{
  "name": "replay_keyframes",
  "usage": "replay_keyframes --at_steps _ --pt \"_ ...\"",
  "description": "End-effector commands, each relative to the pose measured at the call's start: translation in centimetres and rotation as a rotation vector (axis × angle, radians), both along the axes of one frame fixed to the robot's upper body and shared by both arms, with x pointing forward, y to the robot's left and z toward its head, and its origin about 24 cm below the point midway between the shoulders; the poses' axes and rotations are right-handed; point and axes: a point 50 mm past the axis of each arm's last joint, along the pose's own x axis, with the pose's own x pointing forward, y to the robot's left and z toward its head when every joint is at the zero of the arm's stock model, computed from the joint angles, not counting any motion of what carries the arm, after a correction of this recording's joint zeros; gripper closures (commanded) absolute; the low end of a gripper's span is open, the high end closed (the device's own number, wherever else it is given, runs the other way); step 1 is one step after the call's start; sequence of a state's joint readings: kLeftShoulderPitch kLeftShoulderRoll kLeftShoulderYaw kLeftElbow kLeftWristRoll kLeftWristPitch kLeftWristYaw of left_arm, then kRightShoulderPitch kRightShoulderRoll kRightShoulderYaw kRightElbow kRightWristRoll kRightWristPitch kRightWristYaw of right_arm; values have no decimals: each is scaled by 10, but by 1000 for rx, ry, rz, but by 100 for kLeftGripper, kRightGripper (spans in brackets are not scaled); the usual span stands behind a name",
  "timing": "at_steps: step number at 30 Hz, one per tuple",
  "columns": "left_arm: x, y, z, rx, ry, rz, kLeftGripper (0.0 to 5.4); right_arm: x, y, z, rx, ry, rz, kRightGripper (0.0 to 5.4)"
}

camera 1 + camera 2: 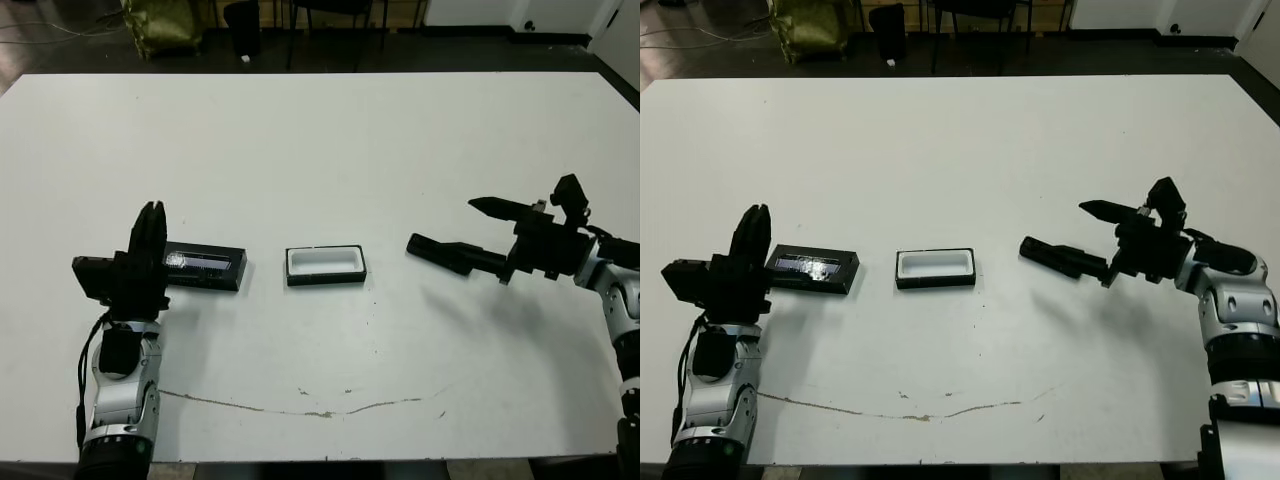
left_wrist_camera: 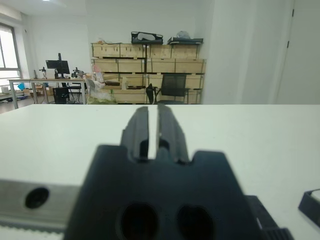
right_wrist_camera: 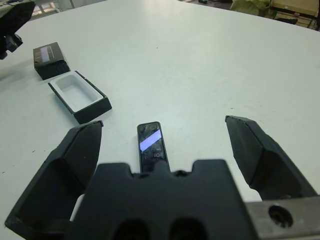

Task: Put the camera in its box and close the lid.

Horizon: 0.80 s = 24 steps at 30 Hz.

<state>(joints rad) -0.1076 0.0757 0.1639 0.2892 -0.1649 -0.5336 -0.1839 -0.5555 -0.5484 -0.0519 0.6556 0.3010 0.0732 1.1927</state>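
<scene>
Camera [image 3: 150, 145] lies flat on white table [image 1: 400, 150], right of box [image 1: 325, 265], apart from it, nothing touching it. Box sits open in table middle, white lining up. Lid [image 1: 205, 267] lies flat left of box, shiny strip up, separate from box. Right gripper [image 3: 162, 165] above camera, fingers [image 3: 257, 157] spread wide, camera between them in right wrist view, not gripped. Left gripper [image 1: 150, 235] at lid's left end, fingers pressed nearly together, holding nothing.
</scene>
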Motion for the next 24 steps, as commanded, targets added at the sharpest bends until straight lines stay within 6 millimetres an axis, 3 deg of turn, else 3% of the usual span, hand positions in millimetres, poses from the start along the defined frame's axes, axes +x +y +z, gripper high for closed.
replay_keyframes --at_steps 1,24 --pt "-8 6 -18 3 76 20 540 2 2 -4 -23 19 6 2" --pt "-5 10 -17 -3 75 16 540 8 7 -11 -113 36 47 2"
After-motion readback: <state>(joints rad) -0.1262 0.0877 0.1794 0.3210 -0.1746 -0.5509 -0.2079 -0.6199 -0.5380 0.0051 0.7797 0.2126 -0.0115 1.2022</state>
